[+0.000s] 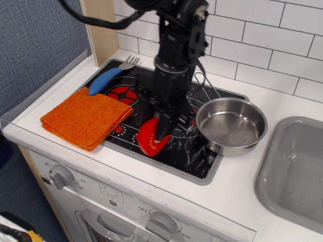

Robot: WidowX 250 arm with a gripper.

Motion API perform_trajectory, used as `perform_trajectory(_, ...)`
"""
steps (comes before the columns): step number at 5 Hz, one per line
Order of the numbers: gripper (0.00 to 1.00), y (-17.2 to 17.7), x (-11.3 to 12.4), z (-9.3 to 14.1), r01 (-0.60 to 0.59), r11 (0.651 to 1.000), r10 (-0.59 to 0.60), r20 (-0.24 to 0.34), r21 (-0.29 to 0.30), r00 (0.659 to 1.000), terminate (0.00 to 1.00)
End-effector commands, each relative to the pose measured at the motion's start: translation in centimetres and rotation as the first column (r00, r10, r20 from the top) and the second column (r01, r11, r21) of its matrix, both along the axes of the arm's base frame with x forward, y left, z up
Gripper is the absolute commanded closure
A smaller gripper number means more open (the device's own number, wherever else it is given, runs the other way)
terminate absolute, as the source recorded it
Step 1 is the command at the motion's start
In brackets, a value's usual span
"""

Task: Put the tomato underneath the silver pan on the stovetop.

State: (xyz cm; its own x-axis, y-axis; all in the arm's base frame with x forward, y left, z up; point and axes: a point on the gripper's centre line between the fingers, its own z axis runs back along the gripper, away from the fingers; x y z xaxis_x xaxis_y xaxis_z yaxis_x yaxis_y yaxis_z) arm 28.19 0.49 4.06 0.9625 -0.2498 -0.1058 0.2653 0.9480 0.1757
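Observation:
The tomato (150, 137) is a red disc held on edge in my gripper (160, 135), low over the front of the black stovetop (192, 151). My gripper is shut on the tomato, its black fingers clamping the rim. The silver pan (231, 125) sits on the stovetop's right side, just right of my gripper, with its wire handle pointing back behind my arm. The tomato is left of and in front of the pan, not touching it. Whether the tomato touches the stovetop I cannot tell.
A folded orange cloth (86, 118) lies over the stovetop's left front corner. A blue-handled fork (111, 75) lies at the back left. A grey sink basin (295, 171) is at the right. White tiled wall stands behind.

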Motion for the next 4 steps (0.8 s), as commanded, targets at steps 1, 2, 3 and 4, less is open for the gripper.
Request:
perform_trajectory(1, 1.00, -1.6, -0.2, -0.2, 0.033, 0.999, -0.032, -0.014, 0.014, 0.999, 0.00)
perform_trajectory(2, 0.00, -1.6, -0.2, -0.4, 0.027, 1.000, -0.026, -0.023, 0.011, 0.999, 0.00)
perform_trajectory(3, 0.00, -1.6, -0.3, 0.9, 0.035, 0.999, -0.035, 0.017, 0.000, 0.999, 0.00)
perform_trajectory(4, 0.00, -1.6, -0.7, 3.2, 0.031, 0.999, -0.027, 0.097, -0.040, 0.995, 0.00)
